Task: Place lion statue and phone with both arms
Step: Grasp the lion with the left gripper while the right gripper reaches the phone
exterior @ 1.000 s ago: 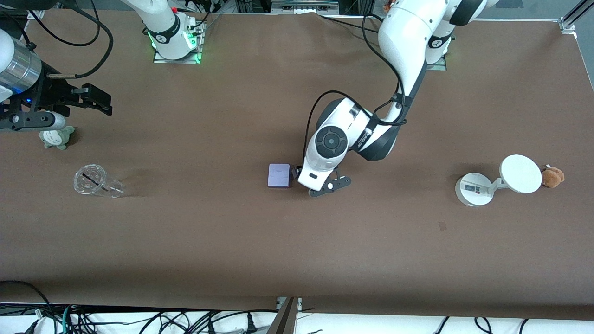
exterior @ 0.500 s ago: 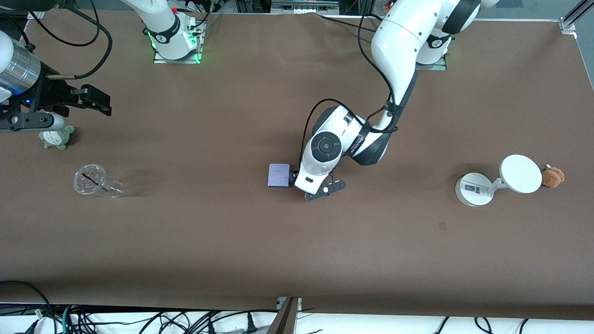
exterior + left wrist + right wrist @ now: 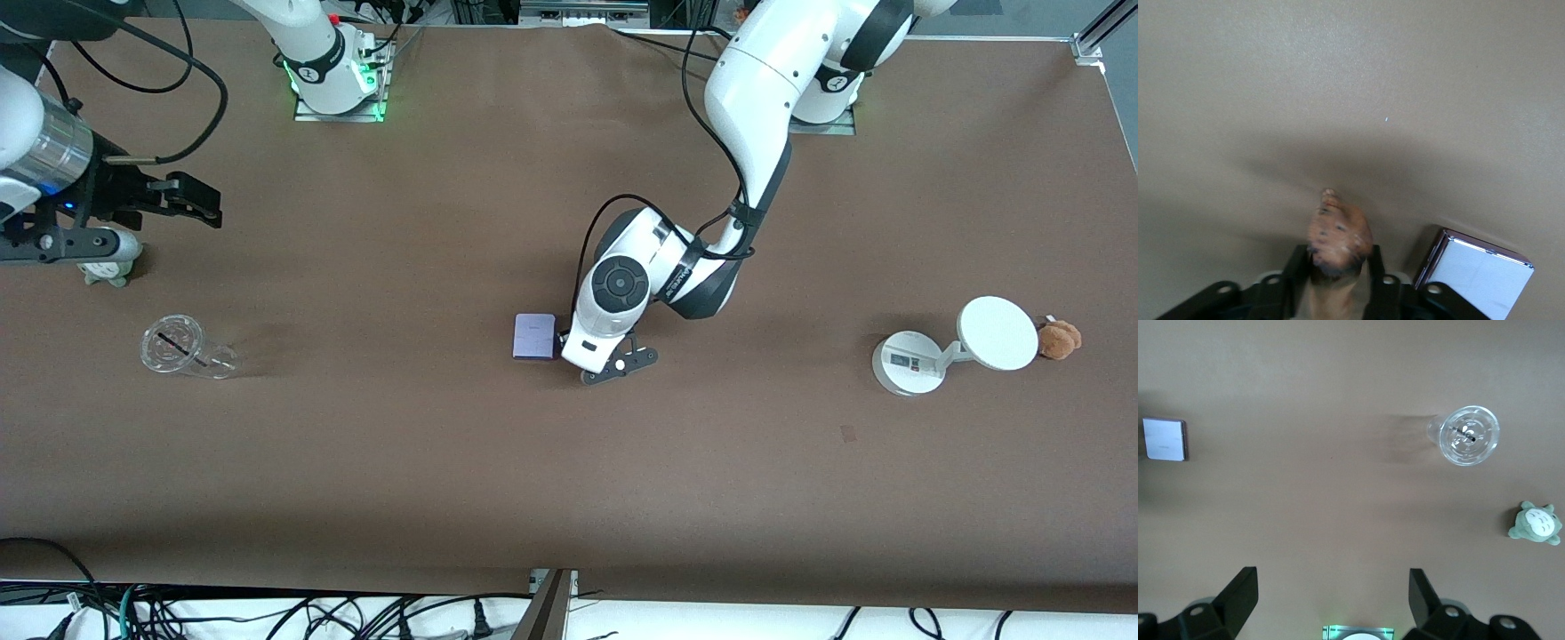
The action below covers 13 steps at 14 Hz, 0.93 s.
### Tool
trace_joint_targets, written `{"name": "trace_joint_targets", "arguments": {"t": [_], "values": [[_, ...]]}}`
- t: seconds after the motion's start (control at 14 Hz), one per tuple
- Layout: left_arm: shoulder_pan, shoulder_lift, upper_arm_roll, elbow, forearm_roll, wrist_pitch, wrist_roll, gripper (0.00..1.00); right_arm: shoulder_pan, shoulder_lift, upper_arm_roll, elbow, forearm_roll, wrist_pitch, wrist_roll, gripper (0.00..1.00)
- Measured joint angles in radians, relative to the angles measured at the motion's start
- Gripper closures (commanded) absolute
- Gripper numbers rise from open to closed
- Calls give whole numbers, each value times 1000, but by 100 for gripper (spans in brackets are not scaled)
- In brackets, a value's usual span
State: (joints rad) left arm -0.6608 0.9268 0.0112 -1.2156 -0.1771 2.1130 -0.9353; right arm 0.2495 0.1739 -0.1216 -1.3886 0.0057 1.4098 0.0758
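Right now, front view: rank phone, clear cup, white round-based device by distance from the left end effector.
1. phone, right beside the left end effector, mid-table
2. white round-based device, toward the left arm's end
3. clear cup, toward the right arm's end

Brown counter (image 3: pixel 1338 387), lavender-white phone (image 3: pixel 1165 439) lying flat, clear plastic cup (image 3: pixel 1468 435) well apart from it, green plush toy (image 3: pixel 1535 523) near the cup, right tool (image 3: pixel 1333 590) fingers spread wide above.
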Motion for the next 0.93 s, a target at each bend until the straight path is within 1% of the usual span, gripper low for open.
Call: {"name": "trace_joint_targets", "arguments": {"t": [0.36,0.43,0.64,0.79,0.93], "values": [[18,-17,26,35,0,-11,60,100,0,70,0,-24,5,-1,0,0],[38,-34,31,42,2,-48,88,100,0,88,1,-25,6,0,0,0],[115,-105,64,45,50,-224,220,100,7,137,8,-26,27,27,0,0],[189,-146,71,45,63,-317,323,100,34,165,14,-27,67,69,1,0],[264,-175,72,39,63,-385,417,100,83,204,18,-30,86,133,18,0]]}}
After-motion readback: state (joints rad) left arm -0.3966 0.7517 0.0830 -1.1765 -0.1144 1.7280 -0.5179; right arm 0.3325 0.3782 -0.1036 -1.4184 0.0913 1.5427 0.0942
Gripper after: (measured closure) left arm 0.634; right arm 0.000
